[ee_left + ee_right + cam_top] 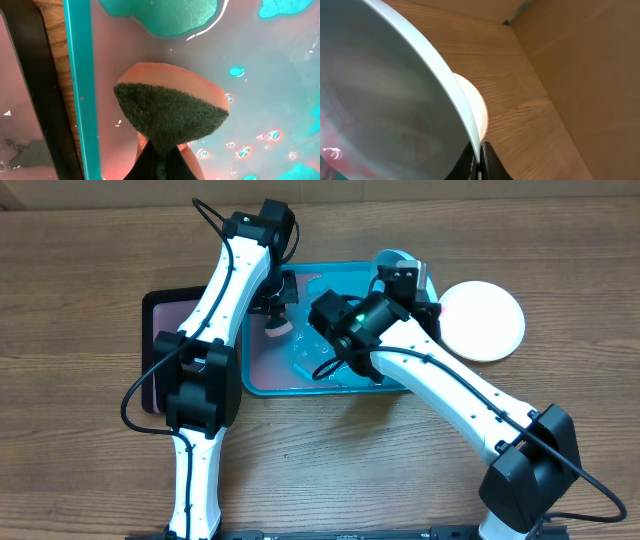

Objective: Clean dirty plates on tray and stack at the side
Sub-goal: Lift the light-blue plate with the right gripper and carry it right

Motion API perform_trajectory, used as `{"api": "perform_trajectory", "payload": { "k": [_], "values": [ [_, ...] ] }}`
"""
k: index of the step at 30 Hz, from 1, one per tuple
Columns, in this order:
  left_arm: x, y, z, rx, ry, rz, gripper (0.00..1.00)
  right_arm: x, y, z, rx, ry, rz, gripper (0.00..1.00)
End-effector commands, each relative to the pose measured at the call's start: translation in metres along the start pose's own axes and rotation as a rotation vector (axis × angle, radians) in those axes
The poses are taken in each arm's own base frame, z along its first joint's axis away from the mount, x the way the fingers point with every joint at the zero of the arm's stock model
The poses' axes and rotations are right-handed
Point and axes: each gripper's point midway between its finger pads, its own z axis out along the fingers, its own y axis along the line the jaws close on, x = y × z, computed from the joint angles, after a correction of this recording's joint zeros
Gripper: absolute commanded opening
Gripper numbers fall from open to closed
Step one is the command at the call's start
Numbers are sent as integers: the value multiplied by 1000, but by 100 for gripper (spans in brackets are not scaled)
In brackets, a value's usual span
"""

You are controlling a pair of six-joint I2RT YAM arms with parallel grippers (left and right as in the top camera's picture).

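two plates show from overhead: the white plate (482, 321) lies on the desk (80, 280) at three o'clock of the tray (330, 272), and the light blue plate (398, 258) hangs over its one o'clock corner. left wrist: the left hand (160, 160) is pinched shut on the sponge (170, 115) over pink water (280, 100). right wrist: the right hand (479, 160) is clamped on that blue rim alone, the plate spreading toward ten o'clock (a thin, wet hold), so scrubbing pressure could lever it loose.
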Motion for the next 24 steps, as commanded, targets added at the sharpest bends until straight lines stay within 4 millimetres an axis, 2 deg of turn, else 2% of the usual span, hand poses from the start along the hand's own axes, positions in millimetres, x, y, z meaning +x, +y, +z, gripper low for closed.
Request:
{"api": "perform_trajectory", "payload": {
  "k": [1,24],
  "values": [
    [2,-5,1,12,7,14,4,-20,-15,-7,14,-53,158,4],
    [3,-6,1,18,10,14,4,-22,-19,-10,-7,-40,206,4]
  ]
}}
